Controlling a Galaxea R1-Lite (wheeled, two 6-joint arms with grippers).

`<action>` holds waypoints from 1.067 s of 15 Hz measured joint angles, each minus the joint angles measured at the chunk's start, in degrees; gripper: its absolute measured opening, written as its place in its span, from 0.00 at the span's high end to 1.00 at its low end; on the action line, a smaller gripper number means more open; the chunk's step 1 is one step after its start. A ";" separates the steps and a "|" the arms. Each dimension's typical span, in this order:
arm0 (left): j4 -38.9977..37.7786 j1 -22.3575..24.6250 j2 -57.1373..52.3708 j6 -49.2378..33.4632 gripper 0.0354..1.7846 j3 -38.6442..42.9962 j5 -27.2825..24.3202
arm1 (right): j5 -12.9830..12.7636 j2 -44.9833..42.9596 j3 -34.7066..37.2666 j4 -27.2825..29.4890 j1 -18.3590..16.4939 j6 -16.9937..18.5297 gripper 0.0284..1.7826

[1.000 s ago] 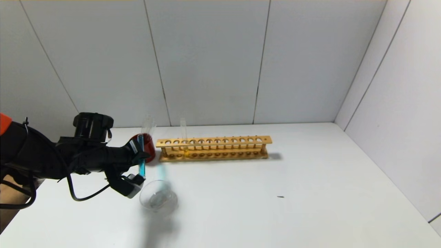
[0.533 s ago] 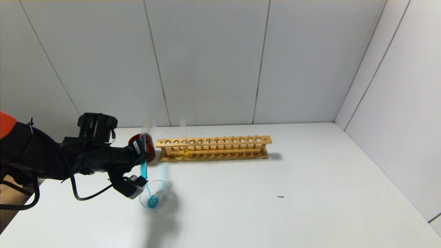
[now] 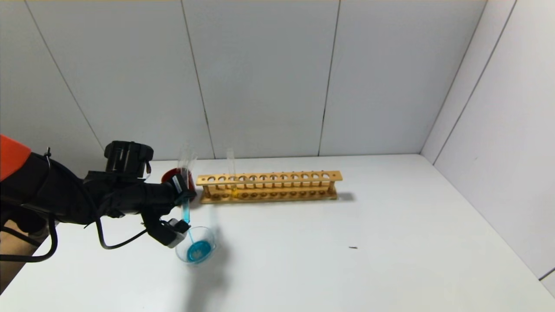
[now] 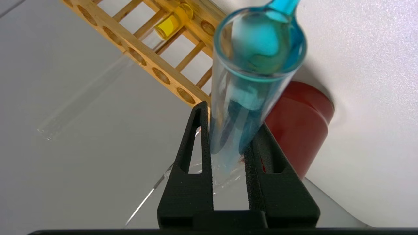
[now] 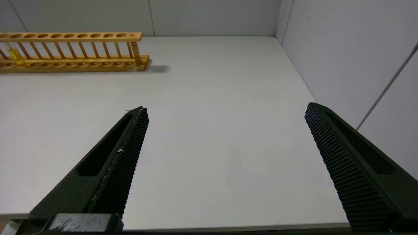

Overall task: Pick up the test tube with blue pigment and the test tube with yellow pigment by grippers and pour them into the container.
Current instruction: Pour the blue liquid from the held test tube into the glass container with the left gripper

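Desk (image 3: 347,268) first: your wooden rack (image 3: 269,186) stands at its back, well apart from the right end effector (image 5: 225,130), which hangs spread and empty. Your left end effector (image 3: 184,199) clamps the test tube with blue pigment (image 3: 186,211), long axis tilted, mouth down over the container (image 3: 196,250) directly below, a blue pool inside. The test tube with yellow pigment (image 3: 232,173) stands upright in the rack, nearer your left arm.

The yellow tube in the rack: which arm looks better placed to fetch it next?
Probably the right: its gripper is open and empty, while the left gripper holds the blue tube over the dish.
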 joint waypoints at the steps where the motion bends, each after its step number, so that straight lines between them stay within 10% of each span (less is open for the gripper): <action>1: -0.04 0.00 -0.02 0.61 0.83 0.00 -0.02 | 0.00 0.00 0.00 0.00 0.02 -0.02 0.02; 16: -3.10 -0.10 -0.41 4.05 0.83 0.50 -0.02 | -0.02 0.00 0.00 0.00 0.00 -0.02 0.02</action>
